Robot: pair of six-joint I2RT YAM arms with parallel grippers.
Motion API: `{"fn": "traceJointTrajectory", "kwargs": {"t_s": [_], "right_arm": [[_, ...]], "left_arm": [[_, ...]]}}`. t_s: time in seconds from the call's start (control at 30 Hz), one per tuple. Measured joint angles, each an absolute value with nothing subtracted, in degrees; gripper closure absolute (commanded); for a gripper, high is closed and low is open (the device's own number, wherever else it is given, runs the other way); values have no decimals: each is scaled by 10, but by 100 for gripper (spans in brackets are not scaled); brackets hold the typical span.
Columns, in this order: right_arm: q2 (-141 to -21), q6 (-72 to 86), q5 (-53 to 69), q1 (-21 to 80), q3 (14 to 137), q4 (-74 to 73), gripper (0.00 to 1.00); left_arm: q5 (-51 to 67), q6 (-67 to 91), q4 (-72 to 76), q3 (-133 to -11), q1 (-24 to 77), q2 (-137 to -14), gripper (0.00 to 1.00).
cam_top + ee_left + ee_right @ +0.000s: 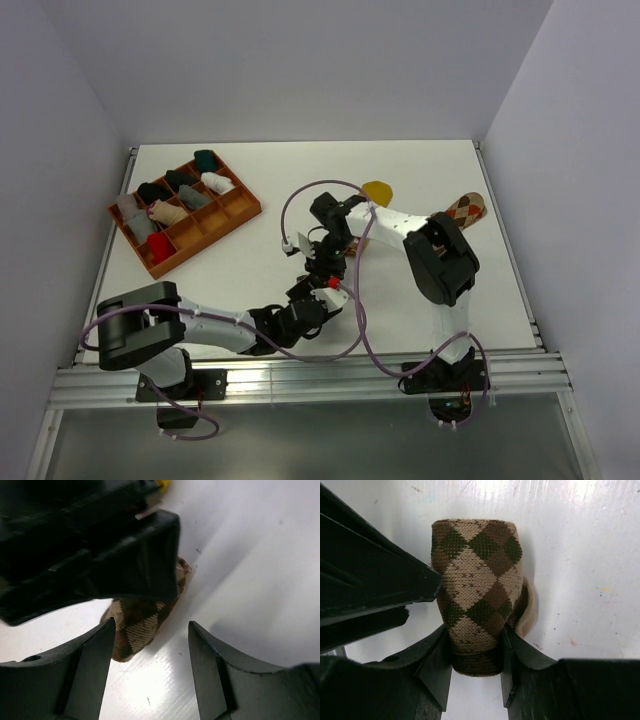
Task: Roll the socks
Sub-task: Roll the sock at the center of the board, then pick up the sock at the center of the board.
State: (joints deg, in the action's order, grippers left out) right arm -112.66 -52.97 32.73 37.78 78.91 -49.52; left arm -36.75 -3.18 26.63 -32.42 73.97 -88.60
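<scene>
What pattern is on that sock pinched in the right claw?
The sock has a brown-and-cream argyle diamond pattern, clearest in the right wrist view.

left end effector [150, 665]: jaws apart | right end effector [476, 650]: clamped

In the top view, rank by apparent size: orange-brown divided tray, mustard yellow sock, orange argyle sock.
1. Orange-brown divided tray.
2 or 3. Orange-brown-cream argyle knit sock and mustard yellow knit sock: both partly hidden behind the right arm, so unranked.

Brown divided tray [238, 205], small bundles [168, 212] inside
</scene>
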Motion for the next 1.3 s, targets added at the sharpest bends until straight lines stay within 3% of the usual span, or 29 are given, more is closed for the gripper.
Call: {"fn": "traceJointTrajectory", "kwargs": {"t_s": [0.53, 1.3], "right_arm": [[-1168, -532, 349, 361, 842, -565, 66], [-1199, -534, 372, 340, 870, -635, 67]], "left_arm": [[-259, -128, 289, -330, 670, -898, 35], [-163, -130, 261, -340, 644, -911, 34]]}}
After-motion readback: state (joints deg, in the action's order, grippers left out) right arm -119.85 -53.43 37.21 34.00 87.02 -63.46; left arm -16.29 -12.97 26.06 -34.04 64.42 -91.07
